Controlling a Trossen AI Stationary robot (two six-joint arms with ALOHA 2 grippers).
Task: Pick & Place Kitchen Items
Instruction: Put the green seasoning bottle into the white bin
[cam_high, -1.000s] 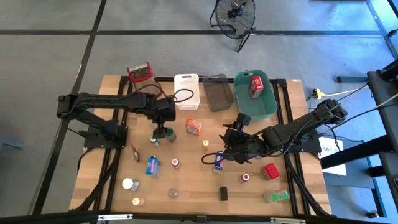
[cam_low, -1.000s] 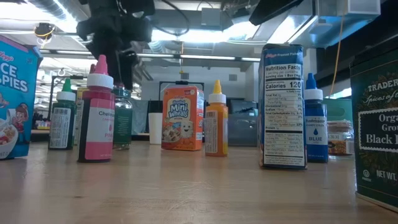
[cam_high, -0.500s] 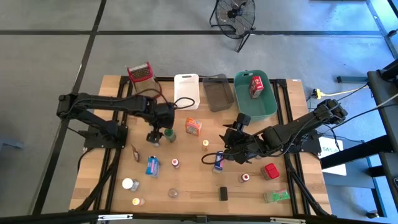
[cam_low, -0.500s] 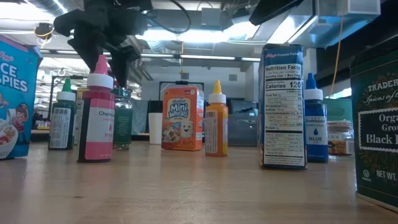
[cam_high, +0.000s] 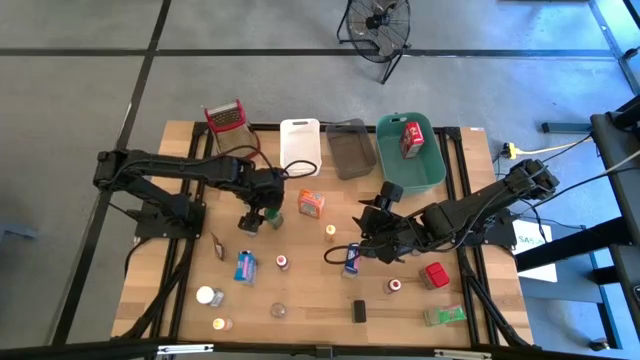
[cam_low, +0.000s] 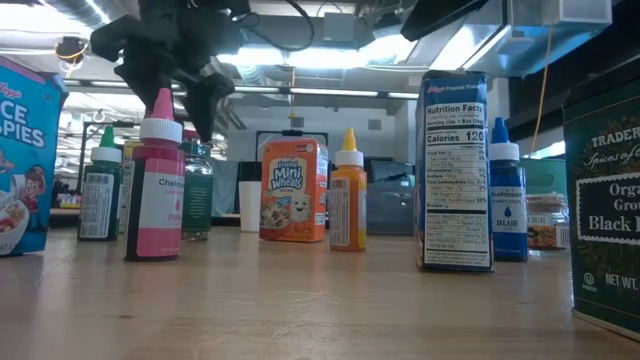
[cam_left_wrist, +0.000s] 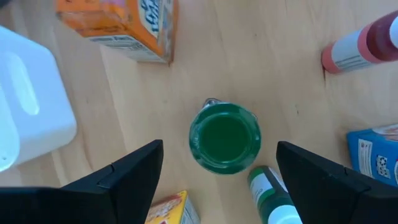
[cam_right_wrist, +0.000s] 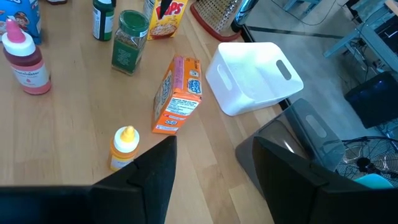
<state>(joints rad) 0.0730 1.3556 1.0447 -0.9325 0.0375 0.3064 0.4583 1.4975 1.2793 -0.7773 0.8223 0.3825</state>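
My left gripper (cam_high: 258, 214) hangs open over the left middle of the table, pointing steeply down. In its wrist view its fingers stand on either side of, and above, a small jar with a green lid (cam_left_wrist: 224, 138) that stands upright on the wood; they do not touch it. A green-capped bottle (cam_left_wrist: 270, 196) stands close by the jar. My right gripper (cam_high: 368, 224) waits open in the air at the table's middle, nothing between its fingers (cam_right_wrist: 146, 180). An orange box (cam_high: 311, 204) and a yellow-capped bottle (cam_high: 330, 232) stand between the arms.
Along the far edge stand a red-rimmed wire basket (cam_high: 225, 116), a white bin (cam_high: 300, 147), a grey bin (cam_high: 350, 147) and a green bin (cam_high: 432, 165) holding a red box (cam_high: 411, 138). More bottles, boxes and cans dot the near half, among them a blue box (cam_high: 245, 266).
My left gripper has rolled about its own pointing line while staying above the green-lid jar, so its two fingers now stand spread wide in the low view. It has stayed open. The jar has not moved.
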